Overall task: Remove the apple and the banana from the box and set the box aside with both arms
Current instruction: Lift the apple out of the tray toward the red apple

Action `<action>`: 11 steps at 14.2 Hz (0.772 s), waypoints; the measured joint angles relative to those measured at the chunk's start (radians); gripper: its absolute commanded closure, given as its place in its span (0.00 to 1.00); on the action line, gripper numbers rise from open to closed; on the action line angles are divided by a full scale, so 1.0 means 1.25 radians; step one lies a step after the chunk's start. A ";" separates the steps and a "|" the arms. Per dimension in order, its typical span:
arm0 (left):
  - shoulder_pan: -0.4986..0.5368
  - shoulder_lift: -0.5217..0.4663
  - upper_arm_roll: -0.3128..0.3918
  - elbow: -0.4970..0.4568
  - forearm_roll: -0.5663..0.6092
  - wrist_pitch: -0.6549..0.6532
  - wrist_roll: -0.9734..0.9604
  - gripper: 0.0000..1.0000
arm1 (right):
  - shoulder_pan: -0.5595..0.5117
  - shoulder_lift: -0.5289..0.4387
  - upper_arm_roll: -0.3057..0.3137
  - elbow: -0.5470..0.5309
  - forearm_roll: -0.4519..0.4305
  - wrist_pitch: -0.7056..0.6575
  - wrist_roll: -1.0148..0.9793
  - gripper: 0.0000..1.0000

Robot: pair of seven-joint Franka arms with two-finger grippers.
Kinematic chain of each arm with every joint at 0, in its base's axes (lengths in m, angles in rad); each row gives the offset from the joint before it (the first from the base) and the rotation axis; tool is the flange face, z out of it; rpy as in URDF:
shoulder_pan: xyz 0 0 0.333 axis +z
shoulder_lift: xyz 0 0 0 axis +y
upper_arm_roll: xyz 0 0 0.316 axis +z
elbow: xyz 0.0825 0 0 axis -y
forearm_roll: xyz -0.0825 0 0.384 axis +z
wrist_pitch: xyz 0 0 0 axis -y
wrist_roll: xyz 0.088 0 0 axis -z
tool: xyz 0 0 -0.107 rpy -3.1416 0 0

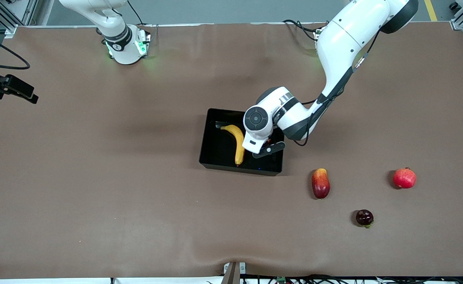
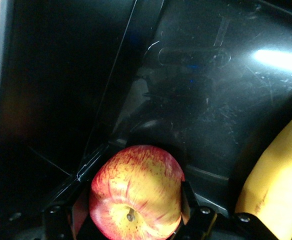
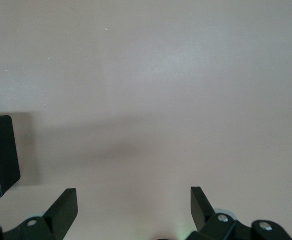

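Brown matting covers the whole table (image 1: 97, 177). Over the black box (image 1: 211, 154), the left gripper (image 2: 131, 220) has its fingers (image 2: 188, 200) on either side of the apple (image 2: 136, 192), touching it, low inside the box toward the left arm's end. Just beside the apple lies the banana (image 1: 237, 142), along the box floor. Outside the box, toward the left arm's end and nearer the front camera, sit a red-yellow oblong fruit (image 1: 320, 183), a red round fruit (image 1: 404, 178) and a dark fruit (image 1: 364, 217). Waiting above bare matting, the right gripper (image 3: 133, 207) has its fingers spread wide, holding nothing.
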 measured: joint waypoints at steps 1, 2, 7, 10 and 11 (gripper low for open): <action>0.000 0.000 0.000 0.003 0.000 0.000 0.000 1.00 | 0.000 0.000 0.000 0.000 0.000 0.000 0.000 0.00; 0.000 -0.002 0.000 0.009 0.000 0.000 0.000 1.00 | 0.000 0.000 0.000 0.000 0.000 0.000 0.000 0.00; 0.016 -0.101 -0.001 0.099 0.000 -0.145 0.005 1.00 | 0.000 0.000 0.001 0.000 0.000 0.000 0.000 0.00; 0.102 -0.206 0.000 0.123 -0.019 -0.222 0.103 1.00 | 0.000 0.000 0.001 0.000 0.000 0.000 0.000 0.00; 0.151 -0.234 0.001 0.123 -0.038 -0.235 0.164 1.00 | 0.000 0.000 0.001 0.000 0.000 0.000 0.000 0.00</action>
